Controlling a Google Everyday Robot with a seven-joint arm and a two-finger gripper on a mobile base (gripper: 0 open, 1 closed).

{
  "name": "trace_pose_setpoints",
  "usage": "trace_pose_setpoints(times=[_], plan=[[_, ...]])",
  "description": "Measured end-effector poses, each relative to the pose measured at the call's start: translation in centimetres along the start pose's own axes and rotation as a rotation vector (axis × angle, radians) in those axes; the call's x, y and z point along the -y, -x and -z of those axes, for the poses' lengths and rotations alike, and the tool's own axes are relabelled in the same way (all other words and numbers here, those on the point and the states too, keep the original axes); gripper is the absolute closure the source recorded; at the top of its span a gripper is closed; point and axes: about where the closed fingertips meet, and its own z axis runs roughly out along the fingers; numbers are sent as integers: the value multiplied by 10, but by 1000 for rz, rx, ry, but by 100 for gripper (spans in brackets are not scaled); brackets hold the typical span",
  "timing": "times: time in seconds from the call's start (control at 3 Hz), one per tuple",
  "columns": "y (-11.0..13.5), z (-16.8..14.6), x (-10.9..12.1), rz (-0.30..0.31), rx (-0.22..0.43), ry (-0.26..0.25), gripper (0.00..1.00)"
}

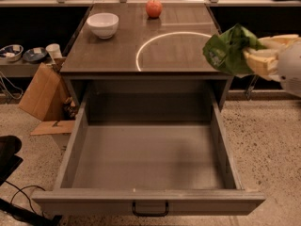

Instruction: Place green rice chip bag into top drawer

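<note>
The green rice chip bag (pixel 227 51) hangs in the air at the right edge of the counter, above the drawer's back right corner. My gripper (pixel 252 53) comes in from the right and is shut on the bag's right side, with pale fingers (pixel 259 63) above and below the crinkled pouch. The top drawer (pixel 150 157) is pulled fully open below the counter, its flat grey bottom bare and its black handle (pixel 150 209) on the front panel near the lower edge of the view.
On the counter (pixel 113 55) stand a white bowl (pixel 102 24) at the back left and a red apple (pixel 154 8) at the back centre. A white ring is marked on the countertop. Cardboard (pixel 40 93) and low shelves lie to the left.
</note>
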Motion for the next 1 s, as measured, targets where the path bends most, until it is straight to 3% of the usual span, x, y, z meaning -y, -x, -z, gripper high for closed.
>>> trace_pose_setpoints(times=[0.33, 0.67, 1.0], plan=[[-32, -13, -61, -30, -26, 77, 100], [-72, -35, -131, -60, -52, 188, 100], [-105, -74, -177, -93, -47, 262, 100]])
